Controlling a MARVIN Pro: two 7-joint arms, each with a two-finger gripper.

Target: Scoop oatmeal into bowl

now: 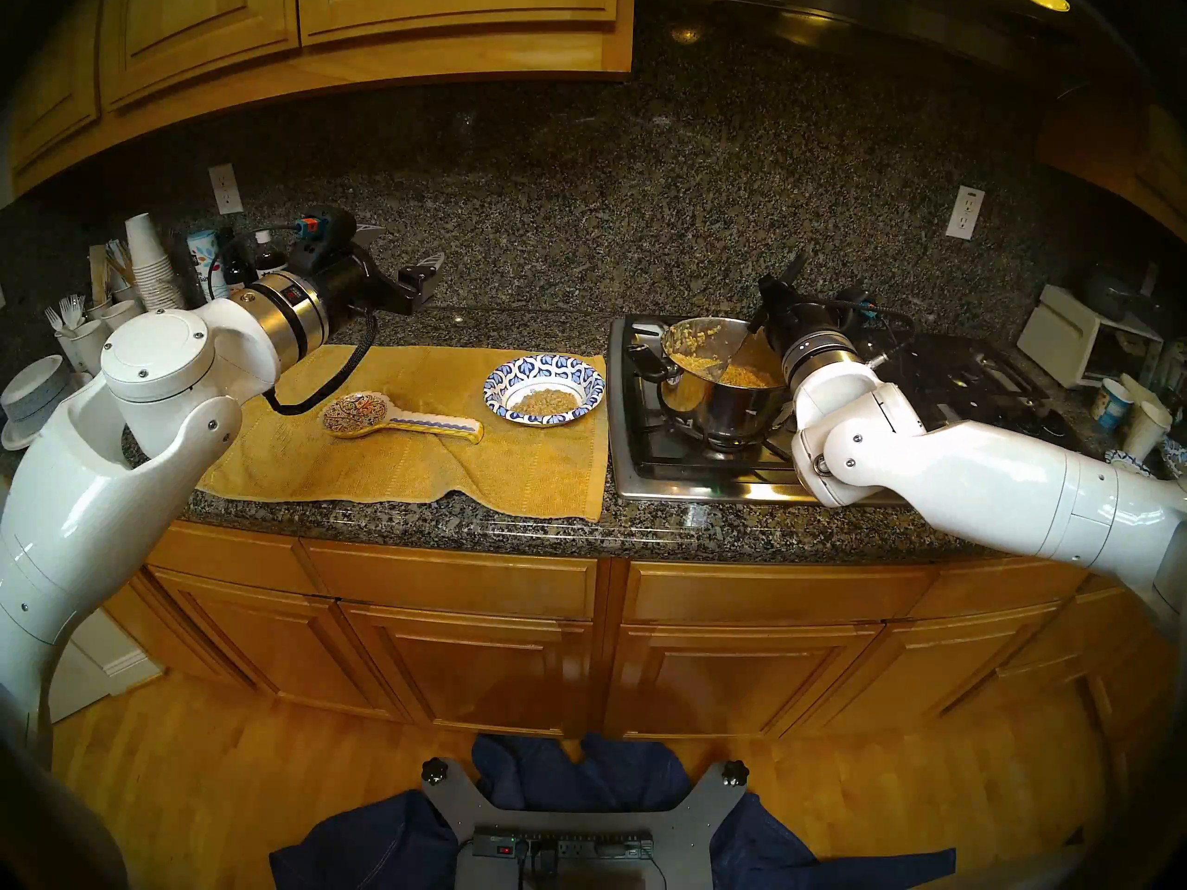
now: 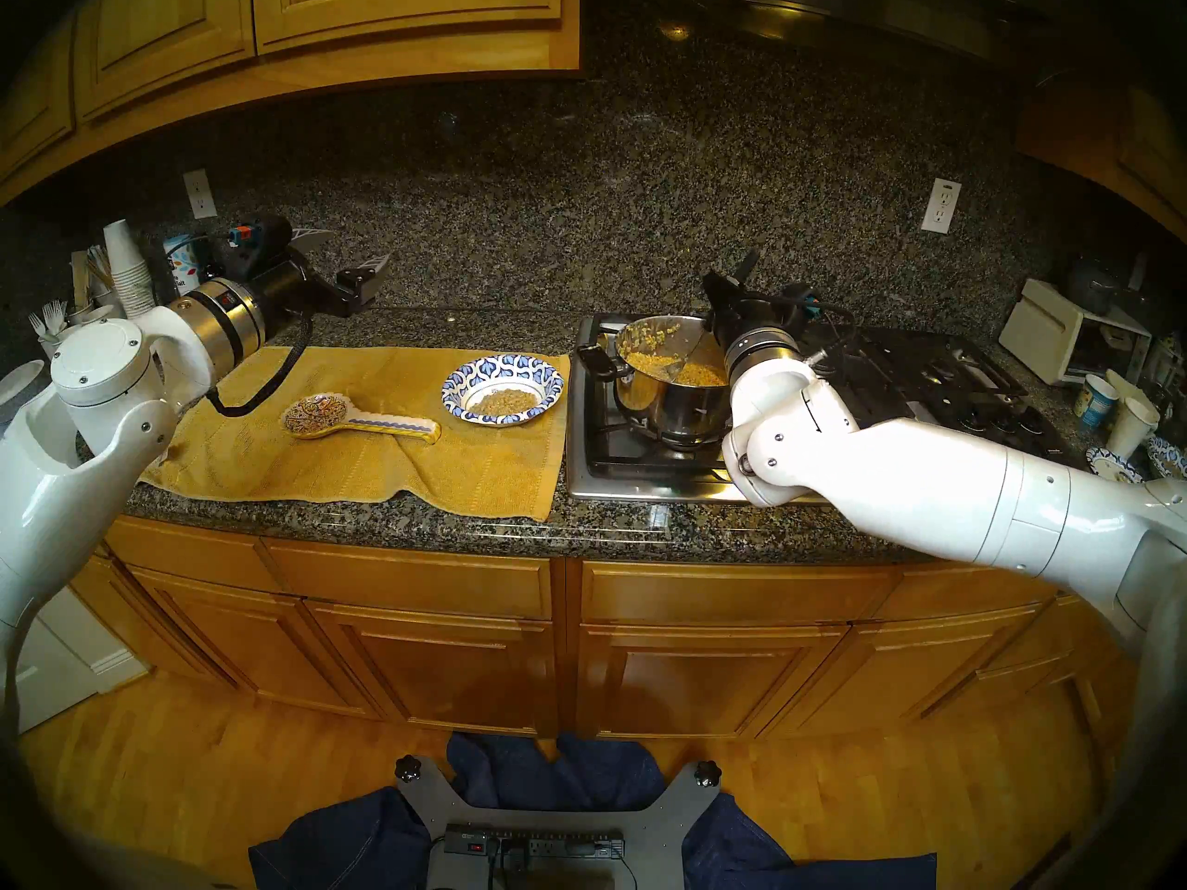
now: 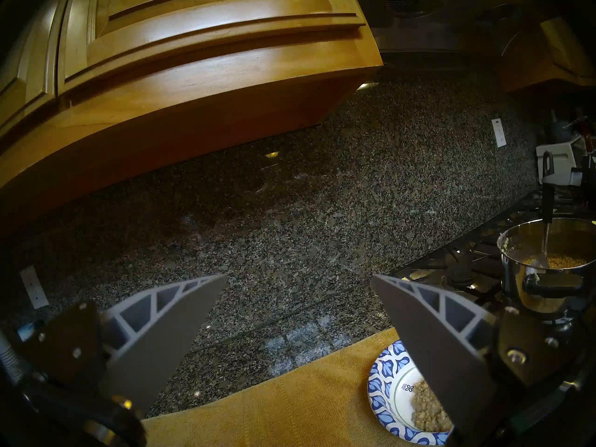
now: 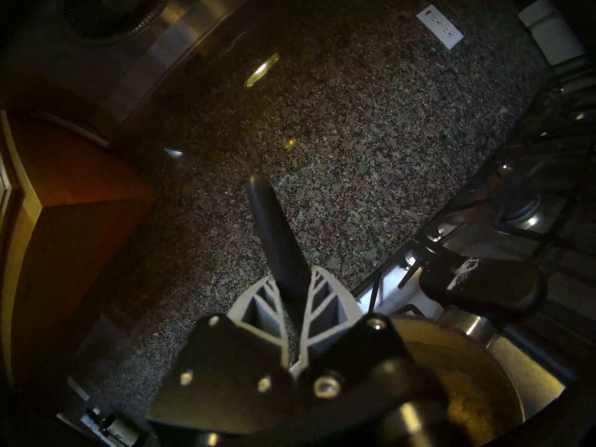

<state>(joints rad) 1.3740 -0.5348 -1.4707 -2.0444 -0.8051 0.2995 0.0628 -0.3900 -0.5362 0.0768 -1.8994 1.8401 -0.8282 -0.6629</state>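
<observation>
At frame left the left gripper hovers spread and empty above the worktop. Centre, the painted spoon rest and the bowl, already holding some oatmeal, sit on a yellow towel. Right, the right gripper pinches a spoon dipped in the steel pot; the next move, likely, is to lift a level scoopful over the pot's rim toward the bowl.

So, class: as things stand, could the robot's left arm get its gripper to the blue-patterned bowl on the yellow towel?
Probably yes. The left gripper is open, holds nothing and hangs above the towel; only the painted spoon rest lies near its path to the bowl, and the right gripper is over at the pot.
</observation>
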